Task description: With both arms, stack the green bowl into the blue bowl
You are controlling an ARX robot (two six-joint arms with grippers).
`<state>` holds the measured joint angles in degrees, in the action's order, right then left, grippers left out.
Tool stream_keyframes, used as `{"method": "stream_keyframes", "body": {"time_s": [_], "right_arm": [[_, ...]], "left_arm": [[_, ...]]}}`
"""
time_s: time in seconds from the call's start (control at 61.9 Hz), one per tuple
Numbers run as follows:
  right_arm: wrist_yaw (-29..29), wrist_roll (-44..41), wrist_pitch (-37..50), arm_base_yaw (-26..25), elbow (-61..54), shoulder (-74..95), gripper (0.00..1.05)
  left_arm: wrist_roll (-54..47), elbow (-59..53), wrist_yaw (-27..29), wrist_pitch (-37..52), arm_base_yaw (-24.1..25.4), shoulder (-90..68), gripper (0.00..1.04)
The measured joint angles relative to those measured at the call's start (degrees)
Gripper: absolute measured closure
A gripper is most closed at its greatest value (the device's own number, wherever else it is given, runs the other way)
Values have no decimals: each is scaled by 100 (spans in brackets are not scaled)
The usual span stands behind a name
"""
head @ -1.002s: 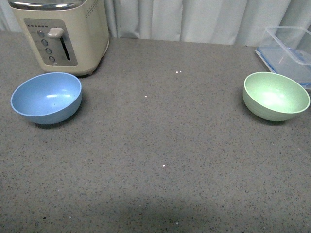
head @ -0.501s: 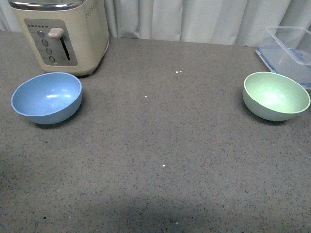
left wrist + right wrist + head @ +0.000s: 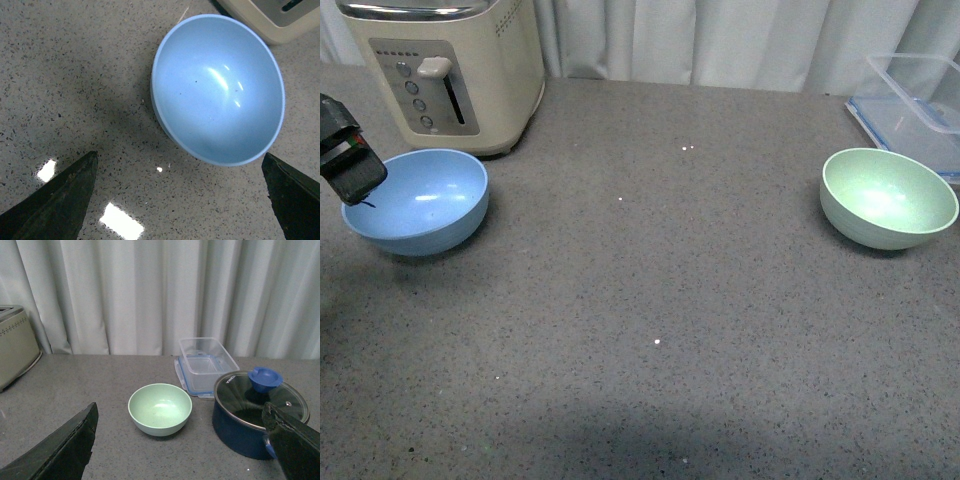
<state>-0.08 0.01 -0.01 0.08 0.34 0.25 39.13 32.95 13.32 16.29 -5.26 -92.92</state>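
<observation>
The blue bowl (image 3: 417,200) rests upright on the grey counter at the left, in front of the toaster. The green bowl (image 3: 888,197) sits upright at the far right. The black left arm (image 3: 348,158) shows at the left edge, over the blue bowl's outer rim. In the left wrist view my left gripper (image 3: 177,200) is open above the counter, with the blue bowl (image 3: 217,90) just beyond its fingertips (image 3: 55,200) and nothing held. My right gripper (image 3: 177,450) is open and empty, well short of the green bowl (image 3: 160,409).
A cream toaster (image 3: 450,70) stands right behind the blue bowl. A clear plastic container (image 3: 915,100) lies behind the green bowl. A dark blue pot with a glass lid (image 3: 257,412) sits close beside the green bowl. Curtains close off the back.
The left arm has come into the front view at the left edge, beside the blue bowl. Neither bowl has moved.
</observation>
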Motion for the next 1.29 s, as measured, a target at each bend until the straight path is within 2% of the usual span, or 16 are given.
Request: {"method": "stream_keyframes", "body": {"time_s": [0.662, 0.921, 1.212, 1.293], "right_arm": [[0, 0, 0, 0, 0, 0, 9], [0, 0, 0, 0, 0, 0, 9], [0, 0, 0, 0, 0, 0, 9], [0, 0, 0, 0, 0, 0, 9]], "left_arm": [[907, 1375, -278, -721, 297, -1915, 6], [1086, 1655, -328, -772, 442, -2105, 7], [1064, 1729, -437, -852, 468, -2105, 50], [1067, 1757, -457, -876, 472, -2105, 69]]}}
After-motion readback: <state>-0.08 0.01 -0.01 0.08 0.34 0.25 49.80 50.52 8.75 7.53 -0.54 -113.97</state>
